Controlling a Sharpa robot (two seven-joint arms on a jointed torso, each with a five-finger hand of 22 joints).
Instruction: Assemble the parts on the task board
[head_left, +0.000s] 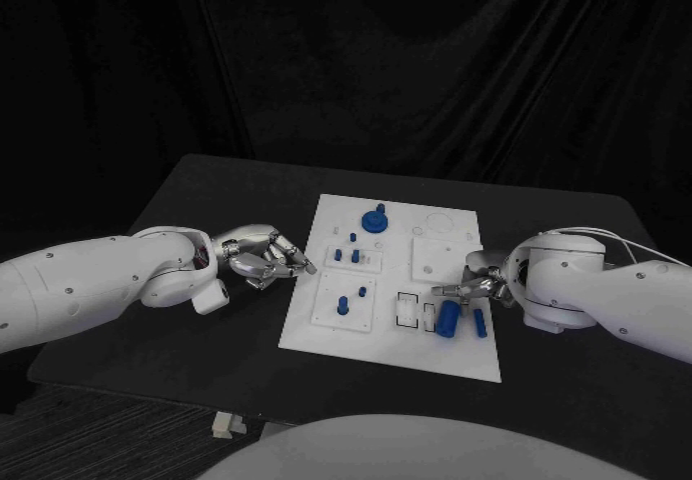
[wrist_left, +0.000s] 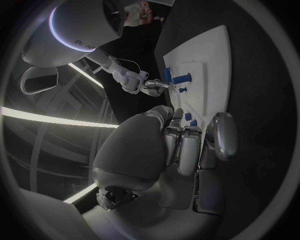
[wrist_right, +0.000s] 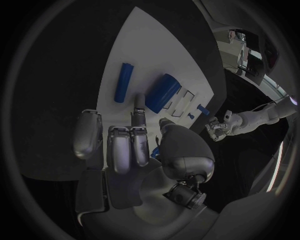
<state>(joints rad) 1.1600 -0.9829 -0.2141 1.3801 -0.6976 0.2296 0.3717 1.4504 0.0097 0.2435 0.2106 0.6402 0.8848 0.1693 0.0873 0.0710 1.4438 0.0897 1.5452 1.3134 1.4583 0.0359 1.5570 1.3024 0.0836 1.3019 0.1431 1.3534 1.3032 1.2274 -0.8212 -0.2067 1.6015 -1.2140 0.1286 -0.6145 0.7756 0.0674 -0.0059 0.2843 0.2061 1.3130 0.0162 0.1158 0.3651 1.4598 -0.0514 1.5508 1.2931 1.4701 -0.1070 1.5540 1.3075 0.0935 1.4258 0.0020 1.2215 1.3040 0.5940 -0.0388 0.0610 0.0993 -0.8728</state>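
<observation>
Right now the right hand (head_left: 464, 291) hovers empty, fingers loosely apart, over the blue cylinder (head_left: 449, 317). Looks light, rigid, slick and prone to roll; pinch mid-length. Left hand (head_left: 264, 256) idle, empty, fingers loosely curled.

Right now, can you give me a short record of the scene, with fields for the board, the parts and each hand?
task board: white plate in the middle of the black table
parts: blue round knob at the far end; thick blue cylinder and thin blue bar lying near the right hand
left hand: beside the board's left edge, holds nothing
right hand: over the board's right side; whether it holds anything is unclear
</observation>
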